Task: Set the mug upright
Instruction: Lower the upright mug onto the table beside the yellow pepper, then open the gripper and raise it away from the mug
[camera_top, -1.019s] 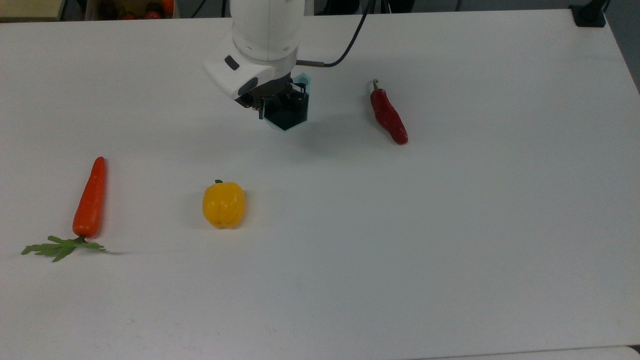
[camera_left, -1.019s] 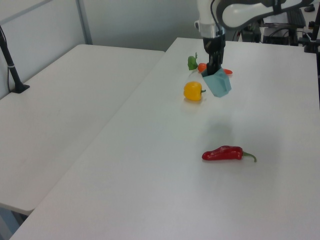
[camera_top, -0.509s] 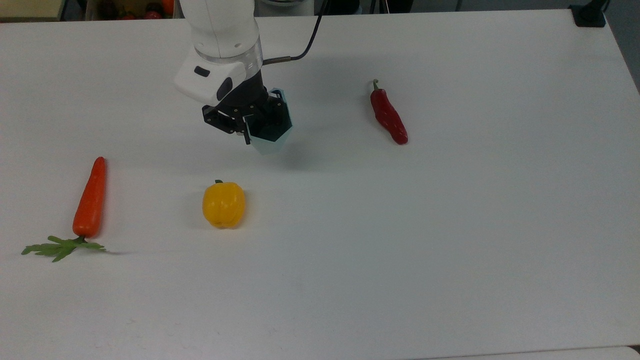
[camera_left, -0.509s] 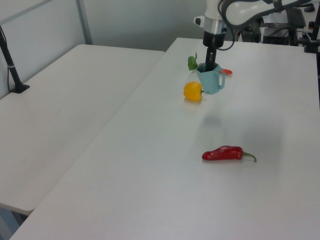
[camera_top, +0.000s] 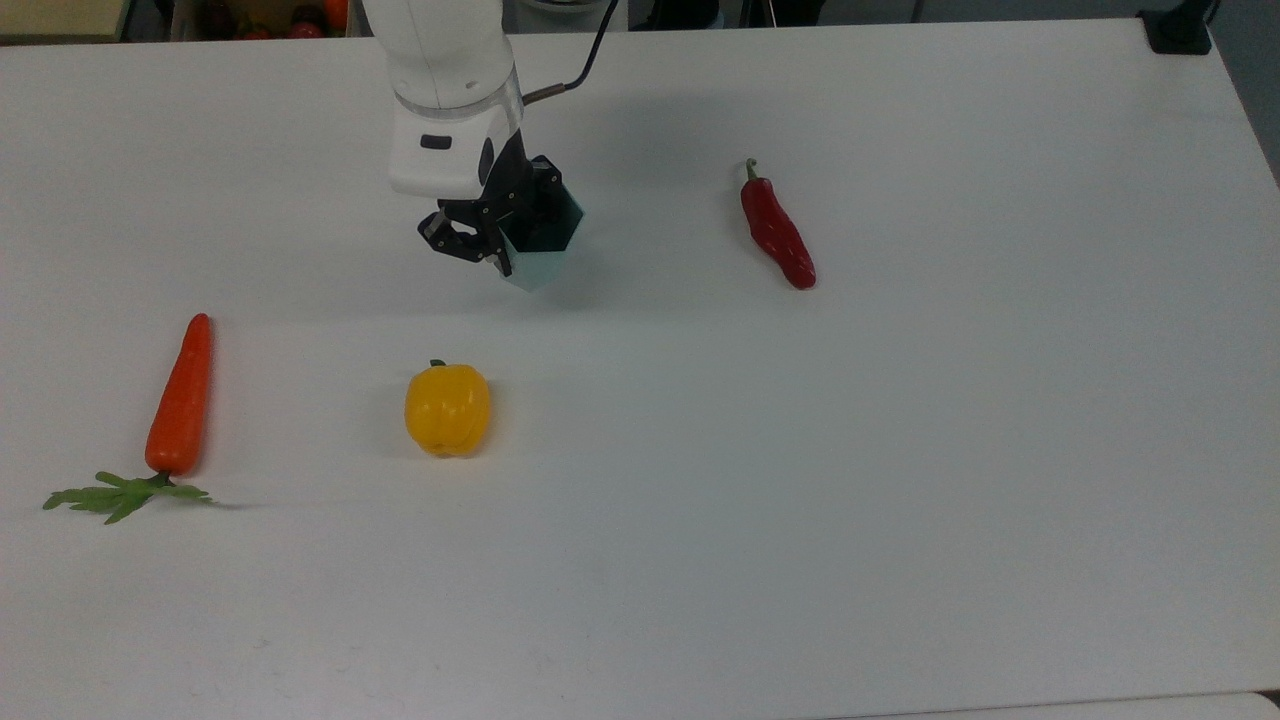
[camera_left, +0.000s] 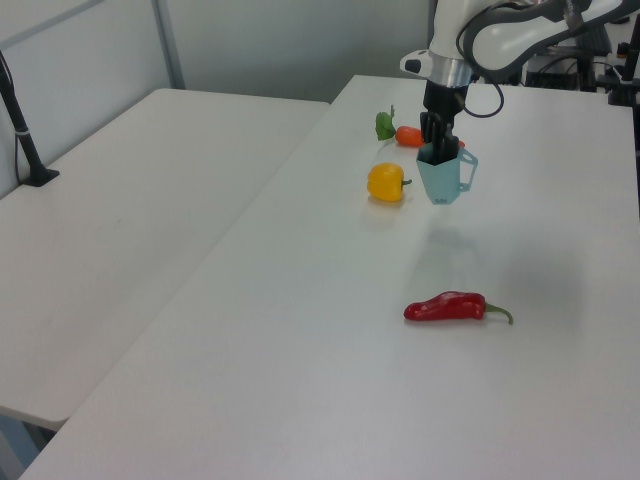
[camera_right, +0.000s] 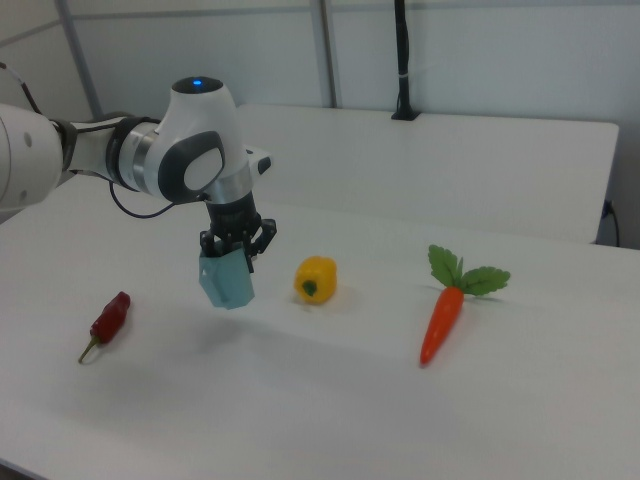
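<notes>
Mug up in the air, mouth up.
My black two-finger gripper (camera_left: 437, 152) pinches the small pale teal plastic mug (camera_left: 441, 177) by its rim, above the white table (camera_left: 300, 330), w/ yellow pepper (camera_left: 386, 183) near.

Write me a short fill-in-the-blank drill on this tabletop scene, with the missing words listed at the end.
1. The gripper holds the pale teal ____ by its rim, opening upward.
2. The mug hangs above the table; its base is ____ touching it.
3. In the top view, the vegetable nearest the mug is the ____ pepper.
4. In the top view, the carrot has its green leaves at its ____ end.

Missing words: mug; not; yellow; lower
</notes>
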